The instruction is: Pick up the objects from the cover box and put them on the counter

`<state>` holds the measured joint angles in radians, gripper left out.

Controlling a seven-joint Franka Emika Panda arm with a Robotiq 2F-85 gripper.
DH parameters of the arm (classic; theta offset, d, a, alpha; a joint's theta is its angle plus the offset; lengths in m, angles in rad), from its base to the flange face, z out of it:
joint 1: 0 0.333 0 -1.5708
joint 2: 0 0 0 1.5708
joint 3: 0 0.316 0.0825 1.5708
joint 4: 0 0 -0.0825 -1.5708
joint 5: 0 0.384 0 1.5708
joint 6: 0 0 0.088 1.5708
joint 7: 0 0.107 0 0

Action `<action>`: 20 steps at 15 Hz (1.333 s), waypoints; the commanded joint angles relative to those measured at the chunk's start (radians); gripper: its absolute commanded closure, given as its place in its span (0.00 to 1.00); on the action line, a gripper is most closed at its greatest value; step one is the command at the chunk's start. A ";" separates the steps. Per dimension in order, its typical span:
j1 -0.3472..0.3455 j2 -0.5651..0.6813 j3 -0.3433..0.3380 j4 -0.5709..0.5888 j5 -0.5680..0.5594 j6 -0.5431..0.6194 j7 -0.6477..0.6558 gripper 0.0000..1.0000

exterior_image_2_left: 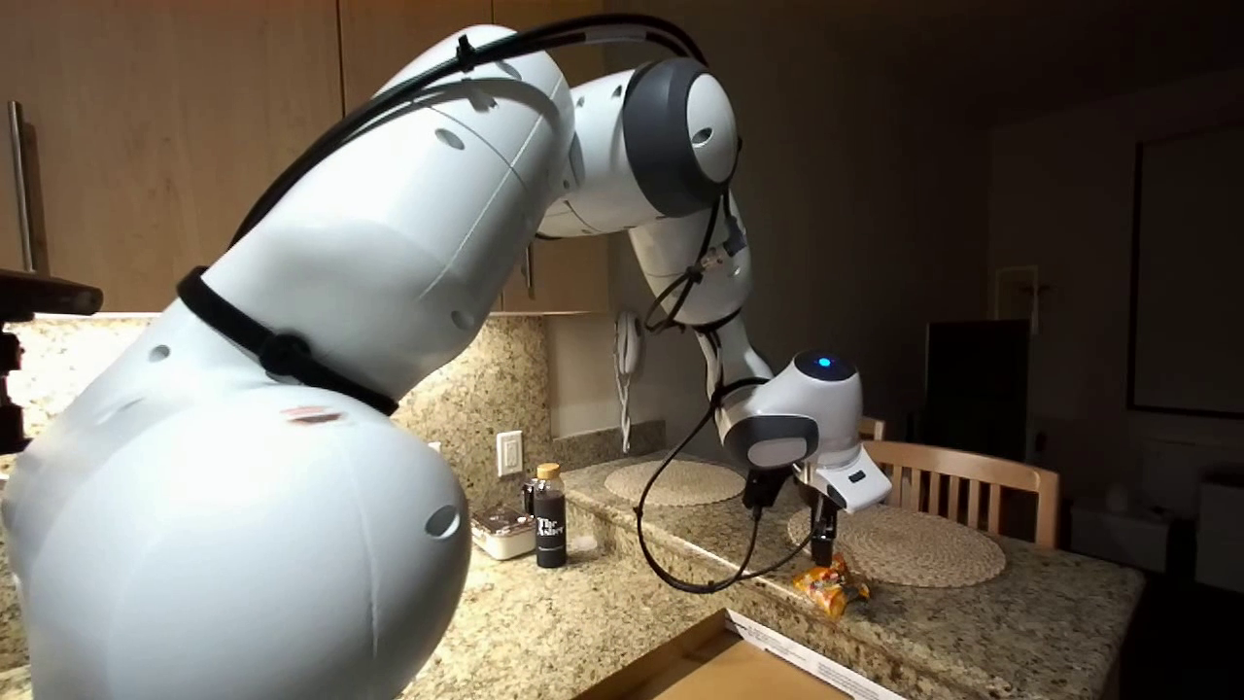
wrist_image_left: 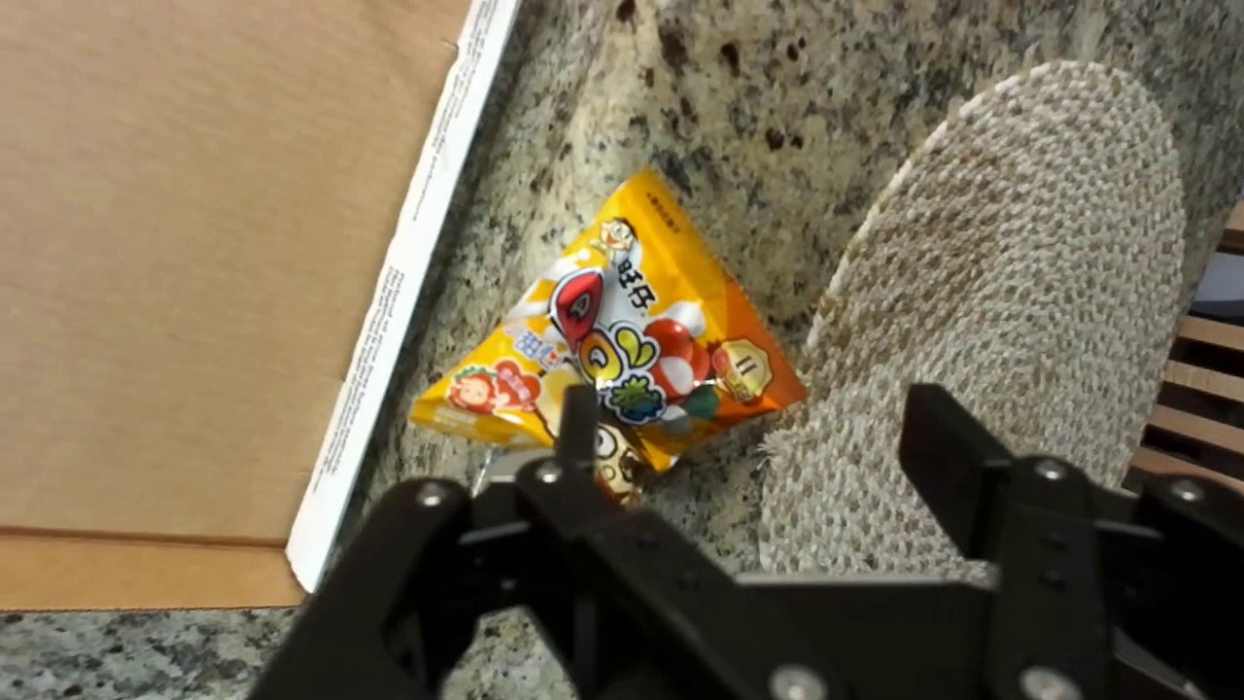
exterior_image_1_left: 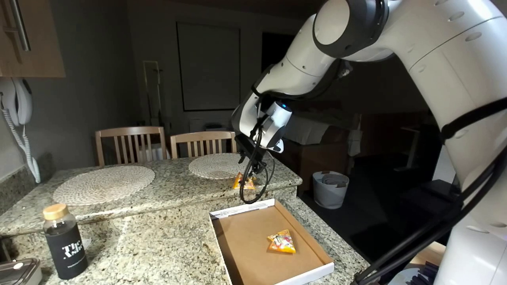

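Orange-yellow packet [exterior_image_1_left: 282,242] is lying inside the cover box [exterior_image_1_left: 245,245], on its brown floor; part of this box is falling outside both exterior views. In an exterior view, at nine o'clock from the box, a dark bottle [exterior_image_1_left: 66,247] is standing on the counter [exterior_image_1_left: 170,241], and beside it a lidded container [exterior_image_1_left: 23,271] is showing only partly. Farther, a second packet [wrist_image_left: 622,311] is resting on the counter's raised part, at eleven o'clock from the boxed one. The gripper [wrist_image_left: 756,420] is hovering near it, released, its two fingers [wrist_image_left: 580,428] standing wide apart. In the wrist view, the finger at six o'clock from this packet is covering its lower part; whether they are touching, I cannot tell. At three o'clock a round placemat [wrist_image_left: 1020,272] is lying, and the other finger is hiding some of it. Farthest, in an exterior view, toward ten o'clock from the gripper, two chairs [exterior_image_1_left: 130,132] are standing, the counter hiding their lower parts.
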<state>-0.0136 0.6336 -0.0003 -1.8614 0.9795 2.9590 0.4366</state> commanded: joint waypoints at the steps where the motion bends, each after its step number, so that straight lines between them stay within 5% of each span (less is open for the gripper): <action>1: -0.084 -0.060 0.100 -0.046 0.081 -0.027 -0.127 0.00; 5: -0.225 -0.178 0.246 -0.203 0.236 -0.093 -0.375 0.00; 8: -0.225 -0.234 0.184 -0.372 0.147 -0.244 -0.282 0.00; 9: -0.170 -0.256 0.101 -0.414 0.154 -0.312 -0.280 0.00; 13: -0.131 -0.301 -0.019 -0.560 -0.003 -0.515 -0.255 0.00; 17: -0.085 -0.279 -0.081 -0.572 -0.201 -0.650 -0.175 0.00; 20: -0.077 -0.204 -0.090 -0.510 -0.209 -0.645 -0.098 0.00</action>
<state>-0.1034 0.3882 -0.0716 -2.4105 0.7882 2.3288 0.2662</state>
